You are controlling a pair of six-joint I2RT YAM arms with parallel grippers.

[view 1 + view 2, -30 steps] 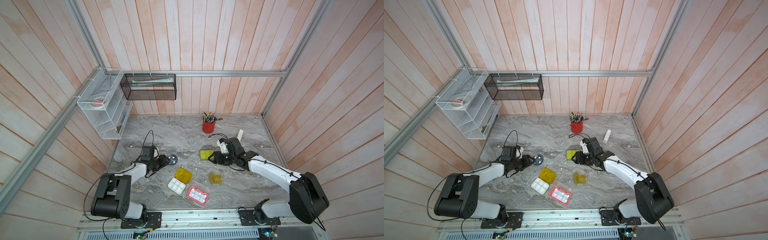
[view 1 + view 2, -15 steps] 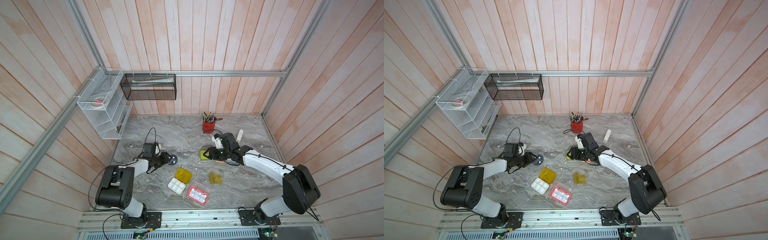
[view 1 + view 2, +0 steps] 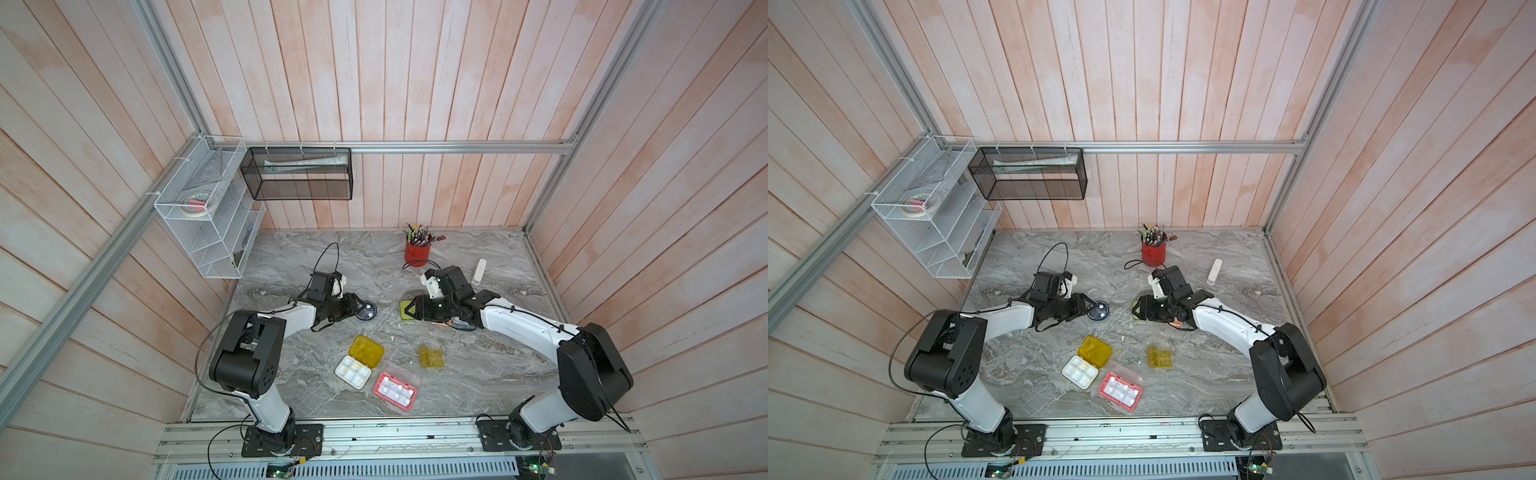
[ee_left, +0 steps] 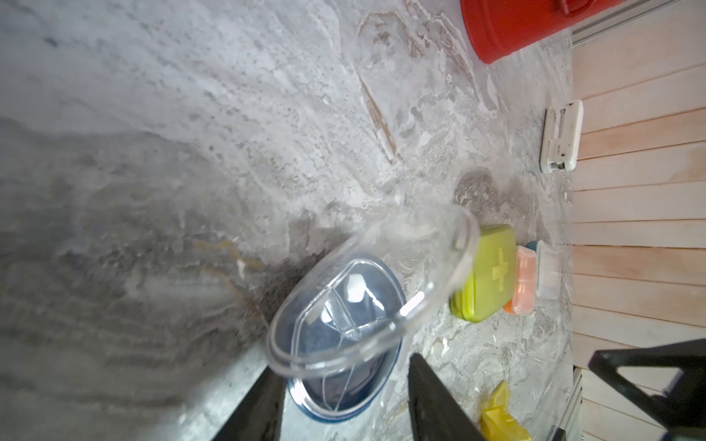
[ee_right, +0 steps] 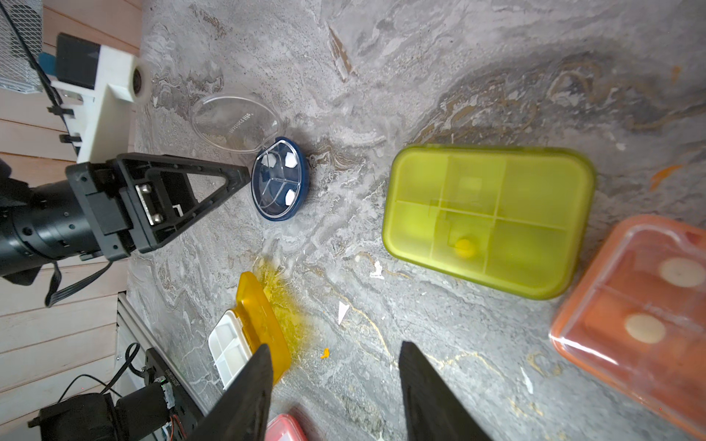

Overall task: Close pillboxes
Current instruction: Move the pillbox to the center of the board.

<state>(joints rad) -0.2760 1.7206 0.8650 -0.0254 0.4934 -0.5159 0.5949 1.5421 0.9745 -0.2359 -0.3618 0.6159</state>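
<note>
Marble table [image 3: 478, 374] | round dark pillbox [image 5: 280, 179], clear lid [image 5: 233, 122] open | left tool [image 4: 342, 368], right tool [image 5: 335, 345] gaping

Left gripper [image 4: 344, 366] and right gripper [image 5: 335, 345] hover, jaws apart.

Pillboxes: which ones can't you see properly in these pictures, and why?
- orange pillbox: cut off by the right wrist picture's edge; in both top views the right arm covers most of it.
- light blue pillbox: mostly hidden behind the orange one in the left wrist view.
- pink-red pillbox: contents too small to tell in a top view.
</note>
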